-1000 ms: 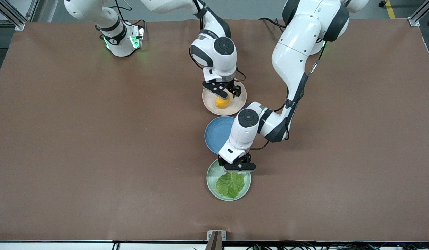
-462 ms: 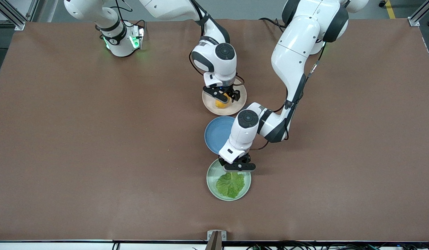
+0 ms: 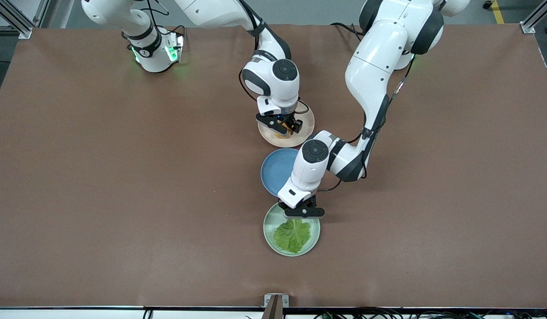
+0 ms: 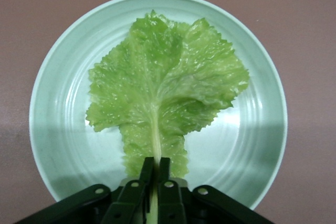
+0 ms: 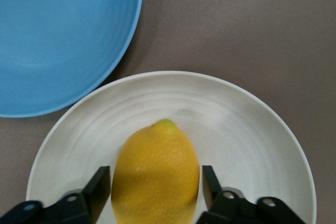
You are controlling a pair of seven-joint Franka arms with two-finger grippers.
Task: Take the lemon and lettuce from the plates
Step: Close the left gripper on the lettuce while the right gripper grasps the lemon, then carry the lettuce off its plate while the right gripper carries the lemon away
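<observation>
The lettuce [image 3: 292,235] lies on the mint green plate [image 3: 269,231], which is nearest the front camera. My left gripper [image 3: 301,213] is low over that plate's rim and shut on the leaf's pale stem; the left wrist view shows the gripper [image 4: 156,163] pinching the stem of the lettuce [image 4: 163,87] on the plate [image 4: 252,145]. The lemon [image 5: 156,174] lies on the beige plate [image 5: 236,124]. My right gripper [image 5: 156,182] is open, one finger at each side of the lemon with small gaps. In the front view my right gripper [image 3: 285,128] hides most of the lemon on the beige plate [image 3: 307,120].
A blue plate [image 3: 275,170] sits between the two task plates, partly under the left arm's wrist; it also shows in the right wrist view [image 5: 58,35]. The three plates form a close line down the table's middle. The brown table [image 3: 122,199] spreads wide at both ends.
My right gripper has come down over the beige plate until its open fingers straddle the lemon. My left gripper has stayed on the lettuce stem, barely shifting.
</observation>
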